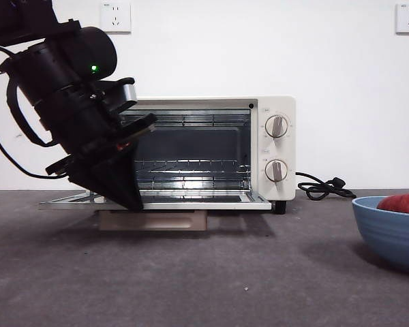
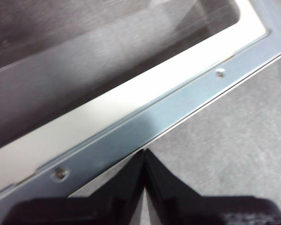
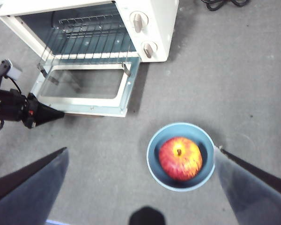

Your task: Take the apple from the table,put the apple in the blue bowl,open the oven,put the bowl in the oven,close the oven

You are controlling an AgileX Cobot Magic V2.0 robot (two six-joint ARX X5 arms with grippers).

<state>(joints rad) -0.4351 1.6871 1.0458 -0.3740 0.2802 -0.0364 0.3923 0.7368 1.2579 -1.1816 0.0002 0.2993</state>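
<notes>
The oven (image 1: 273,136) stands open, its glass door (image 1: 191,202) folded down flat with the beige handle (image 1: 153,220) beneath it. My left gripper (image 1: 126,197) is shut on nothing, its tip at the front metal rim of the door (image 2: 131,126) near the left corner. The apple (image 3: 180,158) lies in the blue bowl (image 3: 152,145) on the table, in front of the oven (image 3: 150,23) and to its right. High above the bowl, my right gripper (image 3: 140,149) hangs open, clear of it. In the front view the bowl (image 1: 388,231) and the apple (image 1: 403,203) show at the right edge.
A black cord (image 1: 324,187) coils on the table to the right of the oven. Wire racks (image 1: 191,167) sit inside the oven cavity. The dark grey table (image 1: 245,272) stretches between the door and the bowl. A white wall stands close behind.
</notes>
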